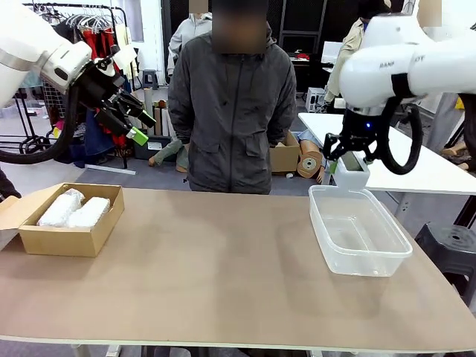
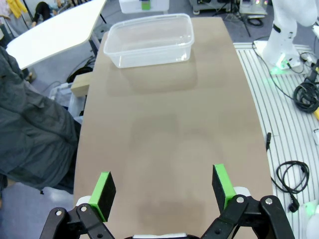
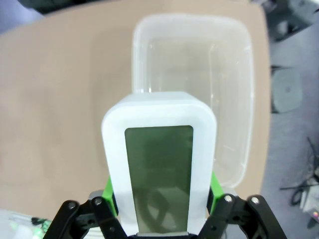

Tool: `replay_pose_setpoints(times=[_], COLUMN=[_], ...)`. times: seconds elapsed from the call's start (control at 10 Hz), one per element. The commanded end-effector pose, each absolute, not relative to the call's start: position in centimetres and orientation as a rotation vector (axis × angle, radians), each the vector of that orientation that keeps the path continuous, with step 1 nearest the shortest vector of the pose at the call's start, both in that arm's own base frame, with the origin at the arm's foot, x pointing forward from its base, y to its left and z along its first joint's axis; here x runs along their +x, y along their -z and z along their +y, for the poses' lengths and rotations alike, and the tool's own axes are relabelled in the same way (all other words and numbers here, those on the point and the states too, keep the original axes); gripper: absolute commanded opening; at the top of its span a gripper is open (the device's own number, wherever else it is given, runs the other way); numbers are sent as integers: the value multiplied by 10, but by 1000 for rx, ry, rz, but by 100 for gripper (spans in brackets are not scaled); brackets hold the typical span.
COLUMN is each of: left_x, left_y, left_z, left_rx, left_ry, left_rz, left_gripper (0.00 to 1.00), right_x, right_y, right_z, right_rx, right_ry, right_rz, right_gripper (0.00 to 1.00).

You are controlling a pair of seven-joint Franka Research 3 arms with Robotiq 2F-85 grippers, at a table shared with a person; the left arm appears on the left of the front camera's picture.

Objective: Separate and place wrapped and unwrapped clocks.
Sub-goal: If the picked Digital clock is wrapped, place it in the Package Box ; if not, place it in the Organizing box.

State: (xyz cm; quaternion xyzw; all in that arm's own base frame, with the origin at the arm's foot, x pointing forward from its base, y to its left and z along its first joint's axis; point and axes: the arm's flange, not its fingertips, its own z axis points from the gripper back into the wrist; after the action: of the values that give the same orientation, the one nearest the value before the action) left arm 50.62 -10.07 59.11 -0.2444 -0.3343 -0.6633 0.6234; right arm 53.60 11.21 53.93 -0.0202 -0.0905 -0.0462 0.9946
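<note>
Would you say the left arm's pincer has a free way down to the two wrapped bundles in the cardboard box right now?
Probably yes. The left pincer hangs open and empty in the air near the open brown cardboard box, where the two white plastic-wrapped bundles lie uncovered. Nothing stands between them; the right pincer is far off, holding the white rectangular clock.

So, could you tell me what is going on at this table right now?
The right gripper holds the bare clock above the far end of the clear tub, which has nothing in it yet. The two wrapped clocks lie side by side in the cardboard box at the table's left. The left gripper hangs open in the air, holding nothing. A person stands at the far side, watching.
</note>
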Motion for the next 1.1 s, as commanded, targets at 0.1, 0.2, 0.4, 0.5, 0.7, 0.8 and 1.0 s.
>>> replay_pose_setpoints(times=[0.1,0.2,0.4,0.5,0.7,0.8,1.0], left_x=[505,505,505,505,505,505,505], left_y=[-591,-591,-591,-591,-591,-591,-591], left_z=[-99,-99,-99,-99,-99,-99,-99], left_rx=[-549,-549,-549,-549,-549,-549,-549], left_ry=[1533,1533,1533,1533,1533,1533,1533], left_rz=[-761,-761,-761,-761,-761,-761,-761], left_gripper=[100,100,100,100,100,100,100], right_x=[525,524,533,533,533,533,533], right_y=[-529,-531,-524,-524,-524,-524,-524], right_z=[93,95,98,98,98,98,98], right_rx=[-24,33,-43,-43,-43,-43,-43], right_ry=[97,147,114,114,114,114,114], right_rz=[-205,-141,-182,-182,-182,-182,-182], right_gripper=[0,0,0,0,0,0,0])
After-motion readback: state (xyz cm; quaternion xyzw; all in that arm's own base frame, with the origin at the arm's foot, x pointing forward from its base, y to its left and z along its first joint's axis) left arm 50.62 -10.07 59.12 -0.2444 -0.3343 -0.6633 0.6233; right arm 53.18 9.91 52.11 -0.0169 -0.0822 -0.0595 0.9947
